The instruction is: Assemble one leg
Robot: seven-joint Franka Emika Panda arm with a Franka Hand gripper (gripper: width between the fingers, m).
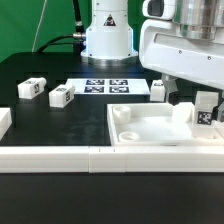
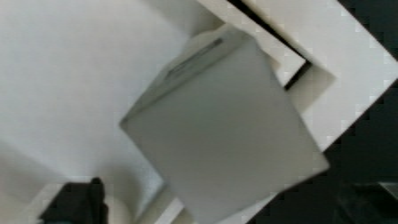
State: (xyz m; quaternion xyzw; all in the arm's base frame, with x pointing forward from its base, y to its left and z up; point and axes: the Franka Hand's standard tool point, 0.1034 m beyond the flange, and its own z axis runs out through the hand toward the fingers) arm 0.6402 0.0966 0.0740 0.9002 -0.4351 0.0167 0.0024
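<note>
One leg [image 1: 205, 110], a small white block with tag marks, stands upright at the near right corner of the large white tray-like piece [image 1: 150, 130]. My gripper [image 1: 201, 97] hangs right over it, fingers down either side. In the wrist view the leg [image 2: 231, 120] fills the middle as a big grey-white block. One dark fingertip [image 2: 80, 200] shows beside it with a light gap between, so the jaws look open. Three more legs lie on the black table: two [image 1: 30, 89] [image 1: 62, 95] on the exterior view's left, one [image 1: 158, 90] behind the tray-like piece.
The marker board [image 1: 105, 87] lies in front of the robot base [image 1: 107, 35]. Long white border rails run along the near edge [image 1: 70, 158].
</note>
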